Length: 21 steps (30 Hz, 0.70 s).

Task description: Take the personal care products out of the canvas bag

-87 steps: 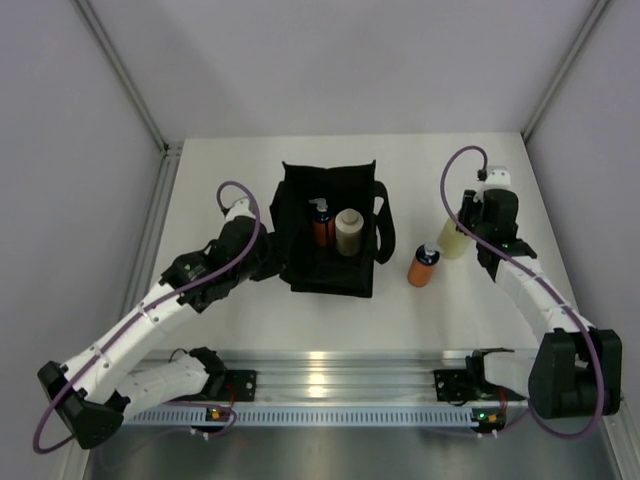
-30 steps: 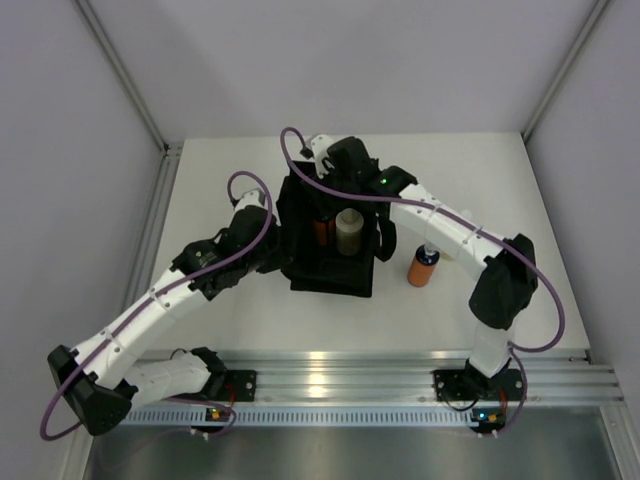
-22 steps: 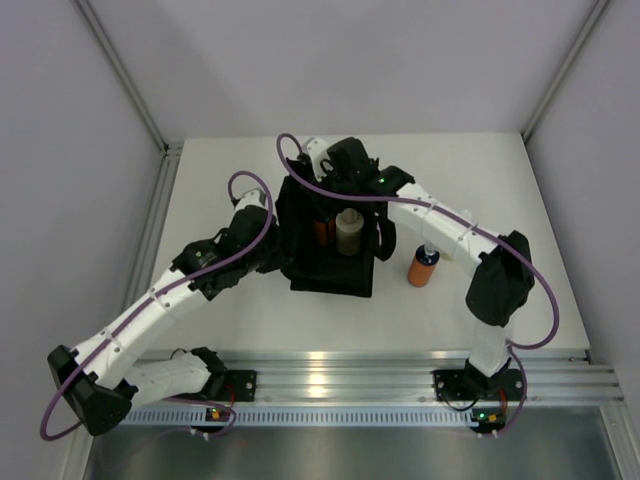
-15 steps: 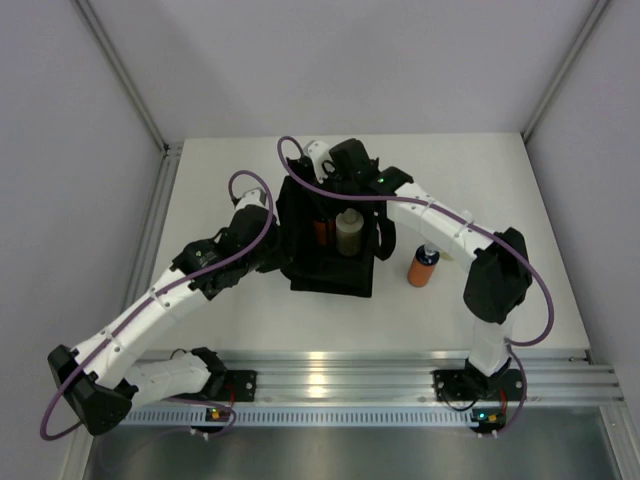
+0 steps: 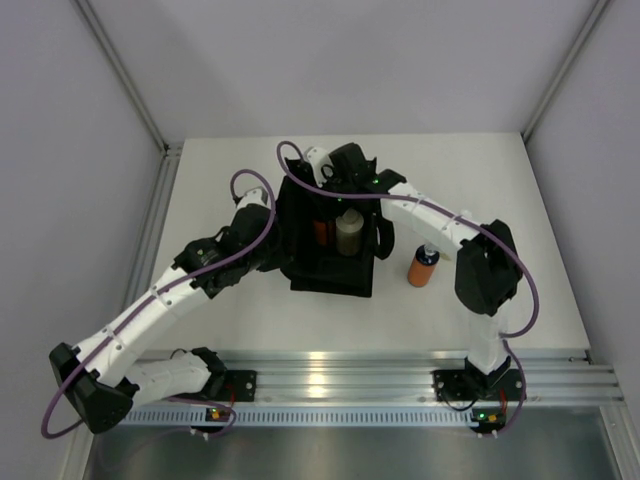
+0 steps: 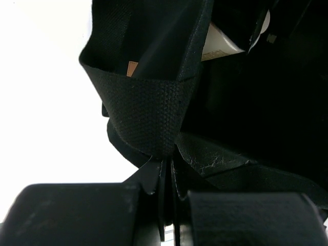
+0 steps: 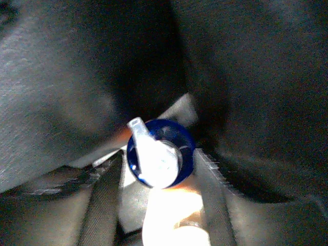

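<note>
The black canvas bag (image 5: pixel 330 268) stands open mid-table. Inside it stand an orange bottle (image 5: pixel 321 231) with a dark blue pump cap and a beige cylinder (image 5: pixel 349 233). My right gripper (image 5: pixel 323 207) reaches down into the bag. In the right wrist view its open fingers (image 7: pixel 106 197) straddle the orange bottle's cap (image 7: pixel 160 152) without gripping it. My left gripper (image 5: pixel 272 250) is shut on the bag's left wall (image 6: pixel 148 115). A second orange bottle (image 5: pixel 423 266) stands on the table right of the bag. The yellow-green bottle is hidden behind my right arm.
The bag's strap handle (image 5: pixel 384 232) hangs on its right side. My right arm (image 5: pixel 440 225) arches across the table's right half above the standing orange bottle. Grey walls close in the table on three sides.
My right arm left the yellow-green bottle at the right, swung over the bag and lowered its gripper around the orange bottle inside. My left gripper kept hold of the bag wall.
</note>
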### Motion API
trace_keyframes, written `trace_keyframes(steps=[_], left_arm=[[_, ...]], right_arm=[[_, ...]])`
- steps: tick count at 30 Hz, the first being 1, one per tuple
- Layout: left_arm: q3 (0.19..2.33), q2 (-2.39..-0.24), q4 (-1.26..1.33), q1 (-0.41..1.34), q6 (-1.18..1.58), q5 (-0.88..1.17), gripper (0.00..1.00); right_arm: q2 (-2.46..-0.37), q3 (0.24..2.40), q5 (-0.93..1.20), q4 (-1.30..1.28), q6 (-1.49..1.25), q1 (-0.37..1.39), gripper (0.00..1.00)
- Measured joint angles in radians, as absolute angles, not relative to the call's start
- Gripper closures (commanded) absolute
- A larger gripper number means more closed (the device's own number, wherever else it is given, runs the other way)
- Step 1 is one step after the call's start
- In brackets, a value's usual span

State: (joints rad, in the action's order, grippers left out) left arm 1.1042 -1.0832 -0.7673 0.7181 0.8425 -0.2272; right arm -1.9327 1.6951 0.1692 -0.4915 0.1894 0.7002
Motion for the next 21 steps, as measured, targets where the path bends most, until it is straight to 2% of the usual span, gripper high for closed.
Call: trace_keyframes(steps=[3,8,9,11,12,21], left_arm=[[1.105,-1.085,-0.767,0.718,0.842,-0.228,1.00],[1.106,-1.085,-0.768,0.718,0.842,-0.229,1.00],[1.107,-1.085,-0.768,0.718,0.841,-0.229,1.00],[1.107,-1.085,-0.768,0.718,0.841,-0.229,1.00],[1.107,-1.085,-0.767,0.718,0.839,-0.229,1.00],[1.109,-1.085,-0.768,0.718,0.837,-0.228,1.00]], right_arm=[[-1.942,1.696,0.190,-0.458,0.187,0.689,0.69],[-1.942,1.695,0.202,-0.452,0.183,0.683,0.77],[-1.942,1.695,0.202,-0.452,0.183,0.683,0.85],[-1.942,1.694,0.203,-0.450,0.184,0.683,0.92],[-1.942,1.693,0.204,-0.449,0.184,0.683,1.00],[-1.908,1.633,0.196,-0.390,0.179,0.683,1.00]])
